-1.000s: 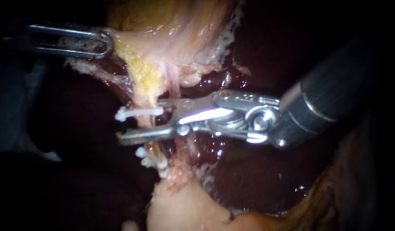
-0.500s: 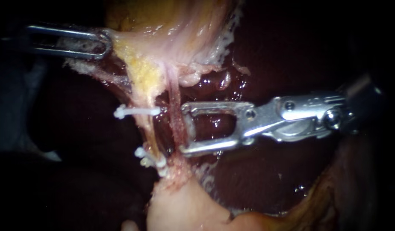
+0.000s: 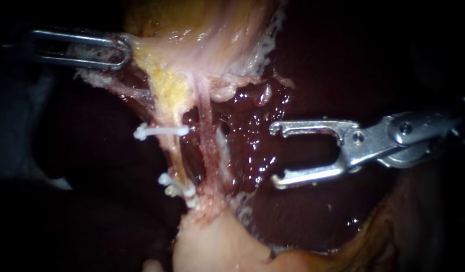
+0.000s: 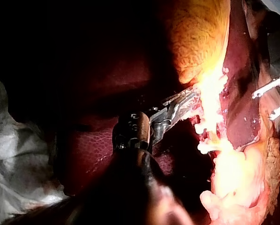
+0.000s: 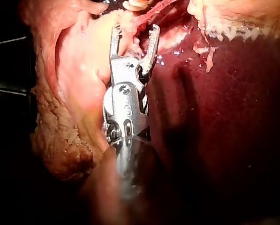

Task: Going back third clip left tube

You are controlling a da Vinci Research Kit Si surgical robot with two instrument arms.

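1. Currently the right instrument's pincer (image 3: pixel 274 155) stands wide over the dark, wet liver (image 3: pixel 303 221), with nothing between its two jaws.
2. Bare, glistening liver separates its tips from the tubes, so the pincer is well apart from them and touches neither.
3. The left tube (image 3: pixel 178 156) is a pale strand running from the yellow tissue (image 3: pixel 167 80) down to a pale lump (image 3: pixel 212 247). The pinker right tube (image 3: pixel 208 141) runs just beside it, on the side nearer the right instrument.
4. The upper clip (image 3: pixel 159 132), white and thin, lies across the left tube. Its long end sticks out on the side away from the right instrument.
5. Two lower clips (image 3: pixel 178 190) sit close together further down the same tube, just above the pale lump.
6. The left instrument's pincer (image 3: pixel 123 50) is closed on the edge of the yellow tissue, which stretches taut from it toward the tubes.
7. In the left wrist view that pincer (image 4: pixel 184 99) grips brightly lit tissue. The right instrument's (image 4: pixel 276 98) two spread tips show beyond the tissue.
8. In the right wrist view the pincer (image 5: pixel 135 29) is spread and empty. Pink tissue lies on one side of it and dark liver (image 5: pixel 233 122) on the other.
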